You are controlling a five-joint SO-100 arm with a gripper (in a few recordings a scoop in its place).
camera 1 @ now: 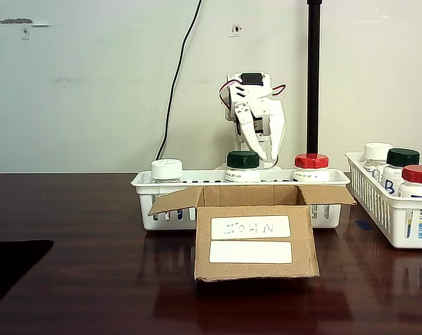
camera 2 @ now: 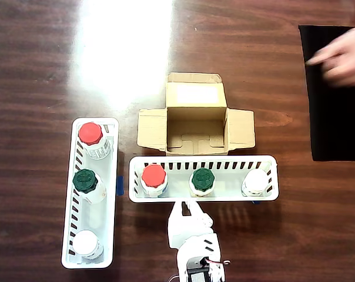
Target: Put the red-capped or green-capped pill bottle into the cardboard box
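Observation:
The open cardboard box [camera 1: 256, 241] [camera 2: 195, 126] stands mid-table with its flaps spread and nothing inside. Right behind it, a long white basket [camera 1: 144, 185] [camera 2: 224, 161] holds a red-capped bottle [camera 1: 311, 164] [camera 2: 154, 176], a green-capped pill bottle [camera 1: 243, 162] [camera 2: 203, 178] and a white-capped one [camera 1: 167, 169] [camera 2: 255, 181]. My white gripper [camera 1: 267, 155] [camera 2: 186, 205] hangs just behind that basket, between the red and green caps, apart from both. It is shut and holds nothing.
A second white basket [camera 1: 379, 209] [camera 2: 69, 194] at the side holds red-capped [camera 2: 90, 134], green-capped [camera 1: 402, 159] [camera 2: 84, 180] and white-capped [camera 2: 85, 242] bottles. A person's hand [camera 2: 342, 56] hovers over a black mat [camera 2: 336, 117]. A black pole [camera 1: 313, 84] stands behind.

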